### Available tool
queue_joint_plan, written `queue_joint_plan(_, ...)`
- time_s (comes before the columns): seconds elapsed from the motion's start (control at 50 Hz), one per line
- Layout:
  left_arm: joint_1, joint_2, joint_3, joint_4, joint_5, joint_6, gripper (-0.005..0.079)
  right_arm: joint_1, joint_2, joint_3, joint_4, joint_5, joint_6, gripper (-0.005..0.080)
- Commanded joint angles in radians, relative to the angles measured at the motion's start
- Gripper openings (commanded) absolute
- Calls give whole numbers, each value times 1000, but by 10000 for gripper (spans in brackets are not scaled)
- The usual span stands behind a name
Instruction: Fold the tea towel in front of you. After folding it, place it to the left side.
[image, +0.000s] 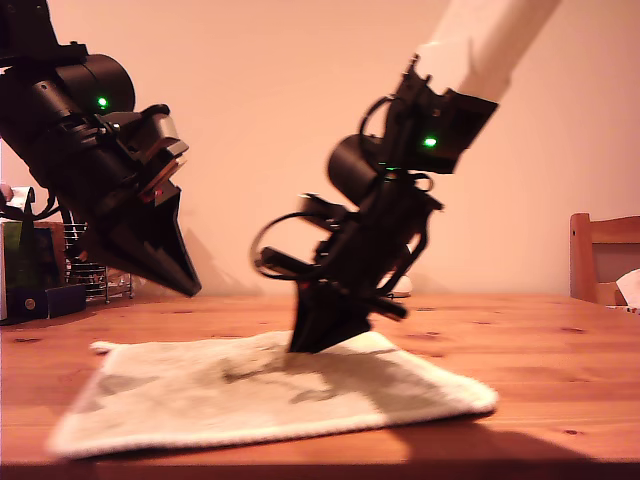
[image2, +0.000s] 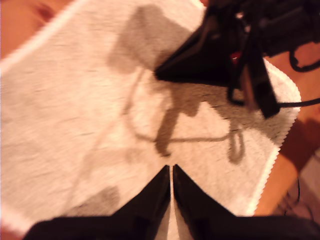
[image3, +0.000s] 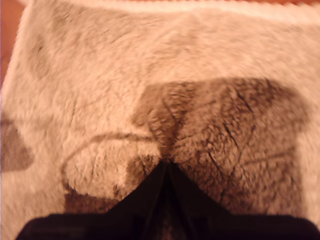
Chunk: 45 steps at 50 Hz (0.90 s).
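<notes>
Wooden table (image: 560, 350) bears the tea towel (image: 250, 400), long axis sideways (exterior view); both grippers closed, the first empty, the second down on the towel.

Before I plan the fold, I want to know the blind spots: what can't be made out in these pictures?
- Second wrist view: whether my second gripper pinches the tea towel or only presses on it; the closed tips hide the contact.
- First wrist view: the towel's edge beneath my first gripper, covered by its fingers; the picture is blurred.
- Exterior view: the clutter at its left and the chair at its right are cut off by the edges.
</notes>
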<state>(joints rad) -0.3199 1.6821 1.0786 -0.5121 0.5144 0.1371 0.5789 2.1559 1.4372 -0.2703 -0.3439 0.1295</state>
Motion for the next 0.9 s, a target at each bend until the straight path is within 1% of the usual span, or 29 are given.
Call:
queue_joint_plan(0.0,-8,8,-29,9,-22,32,-24,21,41,-12,22,5,-11,-12)
queue_joint_plan(0.06,-13,8,-53,30,-48,69,-24,21,32,-2,32,19,-27,-12)
queue_joint_plan(0.2,-16,-4,-130,138,-76,72,-24,14,-15,5,49,95,-87,-12)
queue_joint_plan(0.38,-17,-67,-234,320,-95,48,-24,13,-82,5,51,149,-155,-12)
queue_joint_plan(0.5,-24,-146,-323,430,-117,16,-24,14,-134,0,48,162,-190,-12)
queue_joint_plan(0.74,-55,-327,-495,533,-176,13,-24,14,-251,-44,-3,168,-322,-12)
queue_joint_plan(0.88,-87,-415,-580,542,-204,13,-24,12,-346,-143,-11,167,-380,-12)
